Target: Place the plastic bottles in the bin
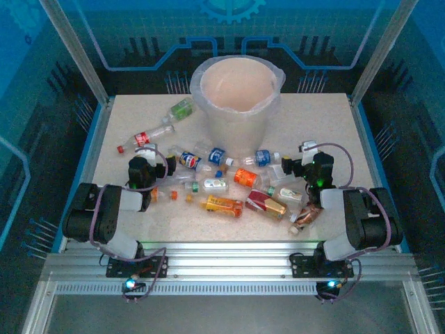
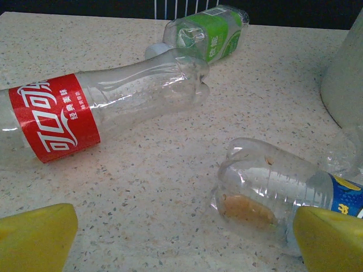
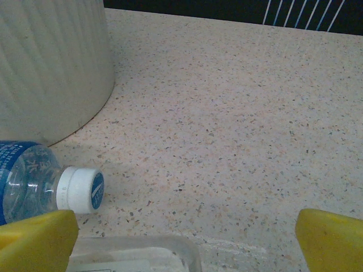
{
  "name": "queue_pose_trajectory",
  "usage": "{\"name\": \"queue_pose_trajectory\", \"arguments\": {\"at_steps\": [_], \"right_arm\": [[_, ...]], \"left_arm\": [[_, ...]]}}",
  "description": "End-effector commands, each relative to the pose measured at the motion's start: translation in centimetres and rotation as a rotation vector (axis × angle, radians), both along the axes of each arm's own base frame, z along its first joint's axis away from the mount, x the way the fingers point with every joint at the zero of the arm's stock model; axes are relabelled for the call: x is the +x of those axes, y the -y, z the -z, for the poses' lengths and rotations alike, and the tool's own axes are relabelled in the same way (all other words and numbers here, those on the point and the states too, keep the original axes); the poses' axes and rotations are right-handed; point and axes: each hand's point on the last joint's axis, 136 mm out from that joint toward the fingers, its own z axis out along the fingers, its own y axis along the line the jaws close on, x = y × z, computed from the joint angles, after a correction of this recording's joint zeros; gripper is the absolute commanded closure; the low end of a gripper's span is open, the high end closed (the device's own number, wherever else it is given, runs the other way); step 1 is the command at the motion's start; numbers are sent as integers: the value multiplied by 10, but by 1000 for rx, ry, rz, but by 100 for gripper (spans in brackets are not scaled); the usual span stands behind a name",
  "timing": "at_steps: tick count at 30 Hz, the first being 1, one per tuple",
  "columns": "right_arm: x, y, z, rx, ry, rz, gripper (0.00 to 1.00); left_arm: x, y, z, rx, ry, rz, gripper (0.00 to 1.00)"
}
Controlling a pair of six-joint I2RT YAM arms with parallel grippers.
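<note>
Several crushed plastic bottles lie across the table in front of the bin (image 1: 236,132). My left gripper (image 1: 144,161) is open low over the table, yellow fingertips (image 2: 34,238) wide apart, nothing between them. Ahead of it lie a red-label bottle (image 2: 57,116), a green-label bottle (image 2: 207,31) and a blue-label bottle (image 2: 266,187) with brown residue, beside the right fingertip. My right gripper (image 1: 311,158) is open and empty. To its left is a blue-label bottle with a white cap (image 3: 34,181), lying against the bin wall (image 3: 51,62).
A pile of bottles with orange, red and green labels (image 1: 240,191) lies between the two arms. A clear flattened bottle (image 3: 136,255) lies just under the right gripper. Blue walls and metal posts fence the table. Bare table stretches right of the bin (image 1: 316,118).
</note>
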Motion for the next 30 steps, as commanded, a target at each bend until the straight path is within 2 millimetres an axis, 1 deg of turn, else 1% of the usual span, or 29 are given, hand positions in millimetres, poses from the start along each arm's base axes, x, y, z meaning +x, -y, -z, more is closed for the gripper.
{"name": "queue_pose_trajectory", "arguments": {"at_steps": [1,7,13,16,20,22,25,28,30], "right_arm": [[4,-3,-6,3,12,1,0],[2,1,-13,5,26,19,0],[-1,3,-19,5,34,28,0],[-4,4,-28,4,44,37,0],[-9,12,-45,-5,40,77,0],[-12,14,-54,-13,42,90,0],[-16,18,-68,-17,54,109,0],[-22,24,-81,-5,52,151,0],[-25,28,-87,3,39,175,0]], "left_arm": [[4,-2,-10,12,34,-5,1],[-1,-5,-21,12,65,-25,1],[-4,-5,-26,12,71,-22,1],[-5,-5,-31,10,69,-26,1],[-9,-6,-45,10,70,-33,1],[-9,-7,-55,9,70,-37,1],[-5,-5,-83,19,126,-25,1],[4,-7,-112,30,137,-31,1],[13,-7,-127,34,131,-31,1]]}}
